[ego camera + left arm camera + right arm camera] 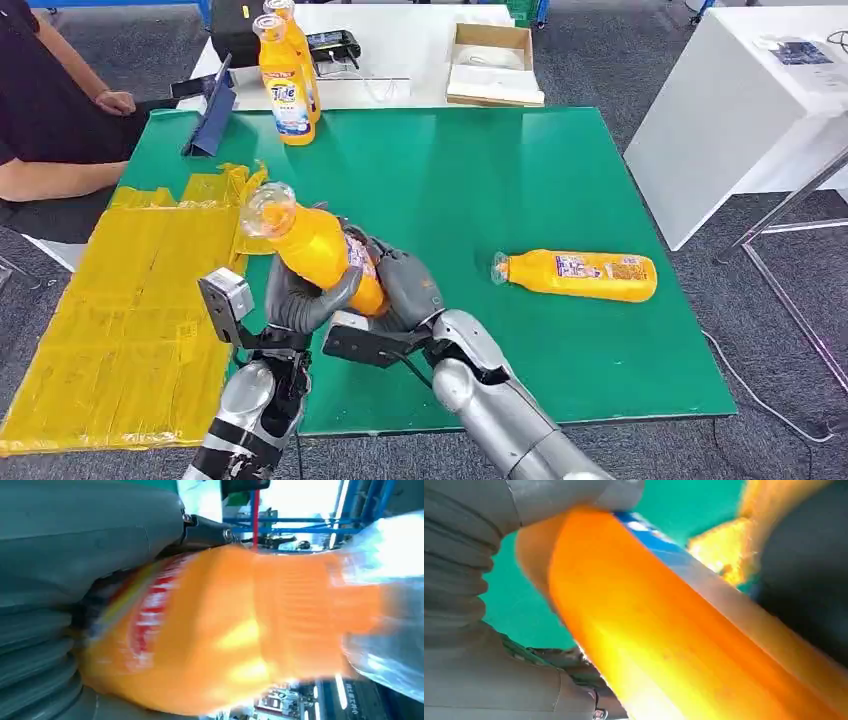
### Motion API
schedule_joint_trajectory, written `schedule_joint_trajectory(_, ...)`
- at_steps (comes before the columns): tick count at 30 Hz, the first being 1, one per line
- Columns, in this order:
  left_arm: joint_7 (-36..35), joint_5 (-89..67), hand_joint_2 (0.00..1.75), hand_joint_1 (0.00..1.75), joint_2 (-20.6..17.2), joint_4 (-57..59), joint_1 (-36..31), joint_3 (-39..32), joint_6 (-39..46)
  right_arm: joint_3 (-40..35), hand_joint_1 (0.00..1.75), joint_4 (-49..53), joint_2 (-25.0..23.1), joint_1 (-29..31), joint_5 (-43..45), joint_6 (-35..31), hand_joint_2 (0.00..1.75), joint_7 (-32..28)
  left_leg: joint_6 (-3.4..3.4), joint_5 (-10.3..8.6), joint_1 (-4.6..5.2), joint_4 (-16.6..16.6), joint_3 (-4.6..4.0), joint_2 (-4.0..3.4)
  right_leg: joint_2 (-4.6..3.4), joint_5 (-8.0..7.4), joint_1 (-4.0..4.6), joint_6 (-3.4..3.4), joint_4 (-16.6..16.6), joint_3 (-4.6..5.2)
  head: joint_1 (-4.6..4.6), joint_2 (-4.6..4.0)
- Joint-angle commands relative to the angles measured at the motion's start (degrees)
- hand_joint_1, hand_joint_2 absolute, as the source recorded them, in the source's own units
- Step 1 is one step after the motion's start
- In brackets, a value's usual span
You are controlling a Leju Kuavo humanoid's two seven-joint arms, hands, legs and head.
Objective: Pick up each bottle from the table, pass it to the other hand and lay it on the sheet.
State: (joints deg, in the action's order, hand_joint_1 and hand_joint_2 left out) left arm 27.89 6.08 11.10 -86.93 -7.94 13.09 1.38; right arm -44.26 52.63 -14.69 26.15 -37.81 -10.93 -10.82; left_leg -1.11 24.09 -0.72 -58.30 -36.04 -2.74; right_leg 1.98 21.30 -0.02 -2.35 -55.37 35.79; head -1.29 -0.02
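An orange bottle (315, 250) with a clear cap is held tilted above the green table (500, 180), cap pointing toward the yellow sheet (130, 320). My left hand (300, 297) wraps its lower body from the front. My right hand (408, 285) grips it from the other side. The left wrist view shows the bottle (225, 630) close under my left hand (75, 555). In the right wrist view the bottle (674, 630) lies against my right hand (499, 555). A second orange bottle (580, 275) lies on its side on the table's right half. Two more bottles (285, 85) stand at the far left corner.
A person (45, 120) sits at the table's far left, beside the sheet. A blue folder (212, 112) stands near the upright bottles. Behind is a white table with a cardboard box (495, 65). Another white table (740, 110) stands to the right.
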Motion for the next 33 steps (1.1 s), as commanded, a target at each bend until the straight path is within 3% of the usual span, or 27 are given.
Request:
schedule_joint_trajectory(1,8.03,-16.81,1.75,1.75,0.34,-3.00,1.93,-2.65,10.32,3.07,0.00,10.31,9.59,-7.88,-5.64,-0.75,0.00,1.74,0.00,0.04,-0.02,0.10,0.23,0.20,0.03,0.08,-0.01,0.01,0.09,-0.26,-0.02,0.00)
schedule_joint_trajectory(6,8.18,-16.93,1.75,1.75,0.76,-2.64,1.60,-2.85,10.17,3.39,0.00,10.38,9.18,-7.96,-5.92,-0.22,0.00,1.66,0.01,0.06,0.02,0.03,0.13,0.26,0.06,0.10,-0.05,0.01,0.00,-0.18,0.02,0.00)
schedule_joint_trajectory(10,10.89,-23.41,1.75,1.75,0.56,-3.28,3.79,-4.52,15.94,5.97,0.00,15.14,11.99,-10.69,-6.60,-0.63,0.00,1.30,0.01,0.04,0.02,0.07,0.10,0.21,0.07,0.06,-0.04,0.00,0.04,-0.15,0.00,0.00)
schedule_joint_trajectory(11,12.11,-28.51,1.75,1.75,0.19,-4.02,4.41,-5.10,21.74,6.69,0.00,16.47,13.24,-10.97,-5.27,0.30,0.00,0.43,0.01,0.06,0.04,0.10,0.22,0.32,0.10,0.12,-0.07,0.02,0.04,-0.26,0.00,0.00)
schedule_joint_trajectory(19,12.11,-34.59,1.75,1.75,-5.16,-2.97,6.16,-3.86,33.91,14.03,0.00,23.14,18.32,-15.64,0.95,4.14,0.00,-3.87,0.01,0.09,0.11,0.13,0.31,0.43,0.13,0.19,-0.15,0.02,0.00,-0.36,0.02,0.00)
schedule_joint_trajectory(21,12.11,-43.72,1.75,1.75,-4.46,-0.92,5.75,-4.27,38.33,13.99,0.00,23.50,19.13,-15.45,0.66,4.47,0.00,-4.04,0.00,0.11,0.08,0.08,0.27,0.38,0.10,0.18,-0.12,0.02,-0.01,-0.32,0.00,0.00)
schedule_joint_trajectory(23,12.11,-64.33,1.75,1.75,1.19,-2.34,5.51,-12.70,38.62,14.11,0.00,22.60,19.92,-13.16,1.73,4.90,0.00,-4.25,0.00,0.07,0.07,0.07,0.19,0.29,0.06,0.12,-0.10,0.01,0.01,-0.24,0.00,0.00)
schedule_joint_trajectory(24,12.11,-69.65,1.75,1.75,2.27,-3.62,5.32,-14.49,38.62,14.39,0.00,21.89,20.33,-11.61,2.81,5.15,0.00,-4.33,-0.01,0.04,0.07,0.04,0.07,0.18,0.02,0.05,-0.08,-0.01,0.01,-0.11,0.00,0.00)
schedule_joint_trajectory(28,12.11,-84.31,1.75,1.75,2.88,-3.03,4.99,-20.38,38.62,17.62,0.00,21.96,23.87,-9.26,7.46,7.34,0.00,-5.29,-0.02,0.09,0.13,-0.01,0.16,0.16,-0.12,0.07,-0.16,-0.01,-0.08,-0.17,0.02,0.00)
schedule_joint_trajectory(29,12.01,-87.52,1.75,1.75,2.53,-1.02,4.65,-21.83,38.62,18.62,0.00,22.51,25.37,-9.23,8.61,8.10,1.75,-6.46,-0.01,0.07,0.12,0.00,0.14,0.16,-0.10,0.05,-0.14,-0.01,-0.05,-0.16,0.00,0.00)
schedule_joint_trajectory(33,-2.64,-93.20,1.75,1.75,-4.43,5.72,3.40,-15.50,38.62,21.56,0.00,21.53,26.73,-8.76,9.86,9.98,1.75,-5.62,-0.05,-0.03,0.14,0.09,0.12,0.28,0.11,0.02,-0.14,-0.03,0.02,-0.16,0.00,0.00)
